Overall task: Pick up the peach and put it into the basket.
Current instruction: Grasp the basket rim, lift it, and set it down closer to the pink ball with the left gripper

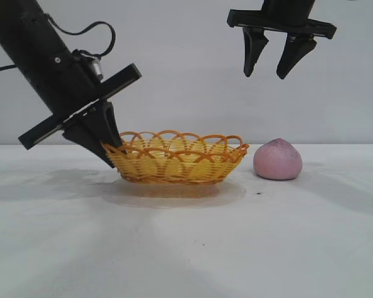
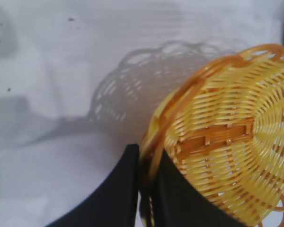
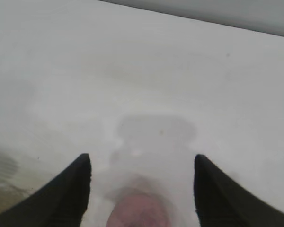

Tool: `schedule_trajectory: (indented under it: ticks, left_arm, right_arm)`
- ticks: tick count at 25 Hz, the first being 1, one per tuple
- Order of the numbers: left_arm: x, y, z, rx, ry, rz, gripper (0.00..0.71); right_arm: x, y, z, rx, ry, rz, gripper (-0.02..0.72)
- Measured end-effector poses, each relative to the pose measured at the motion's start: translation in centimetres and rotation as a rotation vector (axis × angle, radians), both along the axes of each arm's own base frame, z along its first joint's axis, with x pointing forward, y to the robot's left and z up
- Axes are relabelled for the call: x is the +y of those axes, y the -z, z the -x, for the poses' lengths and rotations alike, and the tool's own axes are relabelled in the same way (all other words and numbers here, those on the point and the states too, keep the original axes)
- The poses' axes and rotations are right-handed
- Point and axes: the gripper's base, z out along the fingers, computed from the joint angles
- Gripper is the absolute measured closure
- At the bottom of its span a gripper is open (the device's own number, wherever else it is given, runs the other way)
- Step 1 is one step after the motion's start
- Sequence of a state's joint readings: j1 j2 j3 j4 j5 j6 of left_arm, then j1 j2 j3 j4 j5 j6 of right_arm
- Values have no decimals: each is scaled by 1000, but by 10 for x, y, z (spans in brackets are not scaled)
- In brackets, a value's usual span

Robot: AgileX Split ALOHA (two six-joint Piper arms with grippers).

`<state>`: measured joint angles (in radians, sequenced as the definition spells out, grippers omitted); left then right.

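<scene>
At the left of the exterior view, the left arm slants down from the upper corner, and the left gripper [image 1: 110, 151] meets the left end of the basket [image 1: 177, 162]. The left wrist view shows how: its two dark fingers [image 2: 114, 198] stand narrow, one on the outside of the wall and one on the inside, pinching the orange-brown looped rim [image 2: 154, 142] between them. The basket sits on the white table [image 1: 186, 248], with its left end seeming slightly raised, though from this level angle that is hard to confirm. Its woven yellow floor shows nothing lying in it in the wrist view.

Just to the right of the basket, apart from it, the peach [image 1: 278, 159] rests on the table, pink-mauve and rounded with a slight point on top.

Above it, a little to the left of directly overhead and well clear of it, the right gripper [image 1: 280, 59] hangs from the top edge with its fingers spread wide and pointing downward. In the right wrist view the two dark fingertips [image 3: 75, 184] frame bare table, and a blurred pink shape between them, probably the peach [image 3: 137, 213], lies at the picture's edge.
</scene>
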<state>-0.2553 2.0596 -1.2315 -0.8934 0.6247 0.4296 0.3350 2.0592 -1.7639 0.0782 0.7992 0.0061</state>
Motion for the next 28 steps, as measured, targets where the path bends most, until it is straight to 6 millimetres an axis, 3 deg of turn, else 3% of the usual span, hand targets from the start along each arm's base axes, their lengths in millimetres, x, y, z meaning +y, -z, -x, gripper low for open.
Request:
schedule_trajectory:
  ticks: [4,5,6,11,13,15,16,22,25,28]
  left_arm:
    - [2,6,6,20,-9,-8,710]
    - [2,7,6,22,-9,-8,661]
    - [2,7,6,22,-9,-8,661]
    - [5,6,5,28,-12,-5,394]
    - [9,5,6,39,-11,3,339]
    - [13,1,5,32,-2,8,356]
    - [16,-5,5,22,-6,13,315]
    - [46,-50,3,-98,-32,-3,330]
    - [72,-64,3,-155,-3,-128,330]
    - [96,-61,2,-152,-15,-338,330]
  right_arm:
    - [0,0,0,0,0,0,253]
    - [0,0,0,0,0,0,253]
    - [0,0,0,0,0,0,253]
    - [0,0,0,0,0,0,253]
    - [0,0,0,0,0,0,253]
    - [0,0,0,0,0,0,253]
    - [0,0,0,0,0,0,253]
    - [0,0,0,2,0,0,253]
    - [0,0,0,2,0,0,253]
    - [0,0,0,2,0,0,253]
